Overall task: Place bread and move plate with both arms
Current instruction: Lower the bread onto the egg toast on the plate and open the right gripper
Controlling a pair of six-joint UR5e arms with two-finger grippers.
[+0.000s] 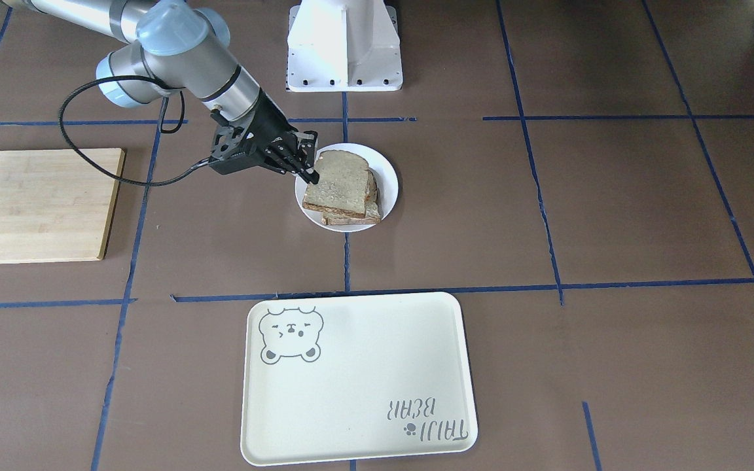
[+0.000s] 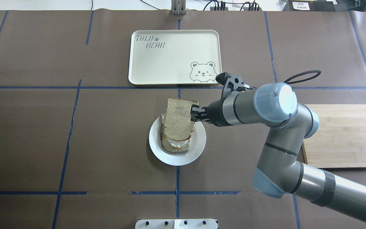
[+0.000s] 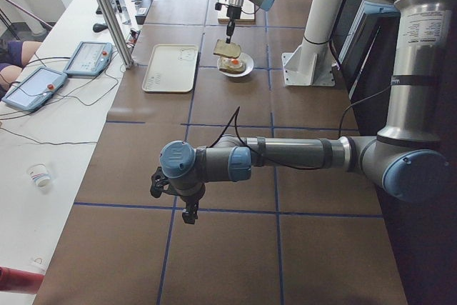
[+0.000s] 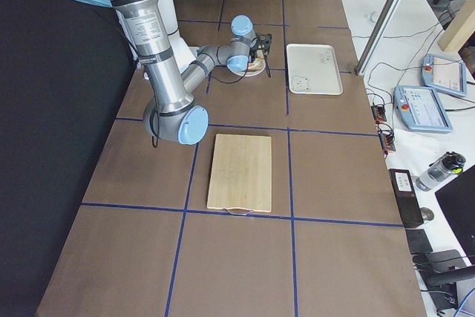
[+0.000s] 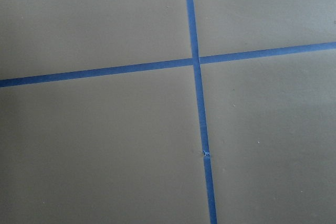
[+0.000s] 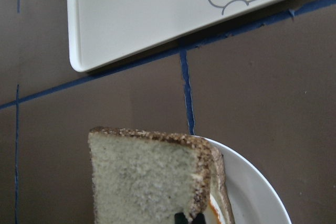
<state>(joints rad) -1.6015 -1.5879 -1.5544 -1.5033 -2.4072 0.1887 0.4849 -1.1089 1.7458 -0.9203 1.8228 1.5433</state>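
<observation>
While near plate [image 2: 197, 150], "TAIJI BEAR" tray [image 2: 170, 63].

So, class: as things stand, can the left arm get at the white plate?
Probably yes. The left gripper hangs far off over the table, but the plate is open on that side; the right gripper holds the bread from the other side.

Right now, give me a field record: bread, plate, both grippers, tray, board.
bread: tilted, edge gripped, above egg-topped slice
plate: mid-table, holds egg-topped slice
right gripper: shut on bread
left gripper: far off, over bare table; state unclear
tray: beyond plate, bear print
board: robot's right side
</observation>
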